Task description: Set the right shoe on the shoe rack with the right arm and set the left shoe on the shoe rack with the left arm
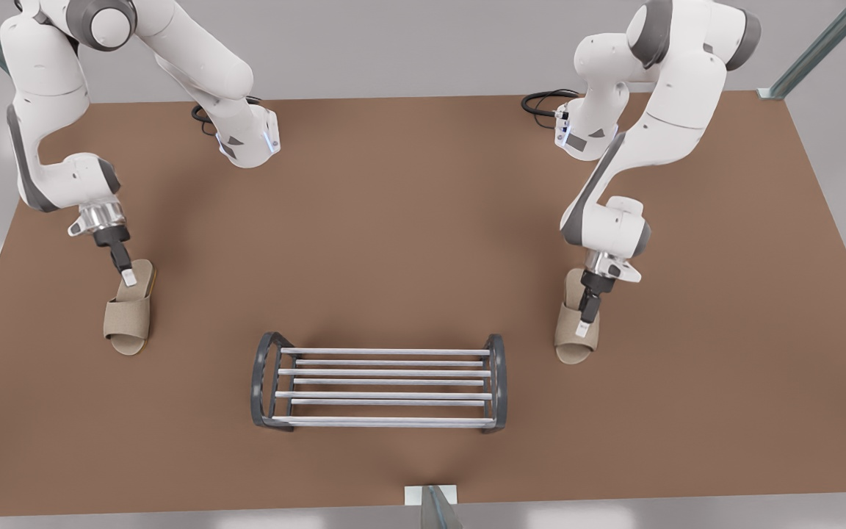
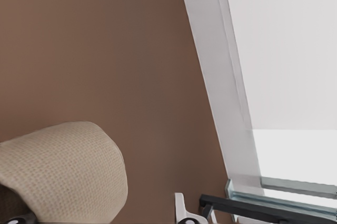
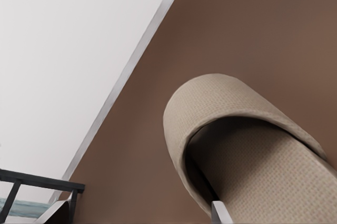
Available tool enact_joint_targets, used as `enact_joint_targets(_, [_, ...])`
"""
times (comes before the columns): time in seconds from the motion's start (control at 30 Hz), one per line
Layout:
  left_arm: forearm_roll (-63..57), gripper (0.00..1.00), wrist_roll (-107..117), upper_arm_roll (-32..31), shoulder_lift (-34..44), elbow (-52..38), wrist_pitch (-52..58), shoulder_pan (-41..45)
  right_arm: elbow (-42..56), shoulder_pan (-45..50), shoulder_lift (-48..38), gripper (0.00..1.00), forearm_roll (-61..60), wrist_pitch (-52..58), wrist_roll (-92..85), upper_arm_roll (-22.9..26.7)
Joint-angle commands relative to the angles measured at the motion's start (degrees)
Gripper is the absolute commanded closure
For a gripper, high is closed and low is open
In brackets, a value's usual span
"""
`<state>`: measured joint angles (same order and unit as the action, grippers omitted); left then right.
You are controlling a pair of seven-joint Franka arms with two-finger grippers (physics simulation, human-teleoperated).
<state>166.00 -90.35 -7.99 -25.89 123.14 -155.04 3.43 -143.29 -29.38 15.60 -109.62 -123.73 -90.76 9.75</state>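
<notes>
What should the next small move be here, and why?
Probably securing both grasps before any lift: the right hand sits at the heel of the right shoe, the left hand over the left shoe, and both shoes lie flat on the table, apart from the shoe rack.

At the front view's left, the white jointed, grey-covered right arm was folded at the elbow, its forearm dropping to a silver wrist. Its small black, white-tipped right gripper pointed down and slightly towards the front view's right, low over the surface. At the front view's right, the matching left arm bent the same way, and its left gripper hung nearly straight down, its white-tipped fingers spread wide apart in the left wrist view.
</notes>
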Motion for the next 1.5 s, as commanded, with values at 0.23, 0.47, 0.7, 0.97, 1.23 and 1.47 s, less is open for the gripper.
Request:
enact_joint_targets(0.23, [0.3, 0.13, 10.5, 0.1, -2.4, -1.8, 0.6, 0.0, 1.6, -0.2, 0.7, 0.00, 4.3, 4.3, 12.1, -1.4])
enact_joint_targets(0.47, [0.3, 0.15, 11.3, 0.1, -2.5, -1.8, 1.1, 0.0, 2.3, 0.0, 0.4, 0.00, 4.9, -7.0, 13.2, -2.2])
enact_joint_targets(0.7, [0.3, 0.23, 11.3, 0.1, -3.2, -2.1, 1.2, -0.1, 4.1, 0.3, 0.7, 0.00, 4.9, -15.1, 14.5, -5.0])
enact_joint_targets(0.97, [0.5, 0.27, 11.6, 0.1, -3.3, -2.5, 1.2, -0.2, 9.3, -7.3, 3.9, 0.00, 9.1, -12.1, 14.4, -9.3])
enact_joint_targets(1.23, [0.3, 0.57, 13.0, 0.2, -3.4, -4.2, 1.2, -0.4, 11.8, -7.3, 7.8, 0.00, 6.9, -6.2, 20.3, -9.4])
enact_joint_targets(1.47, [-0.2, 0.77, 16.8, 0.2, 4.0, -4.6, -3.3, -0.5, 13.8, -8.1, 9.9, 0.00, 4.9, 3.0, 19.7, -9.4])
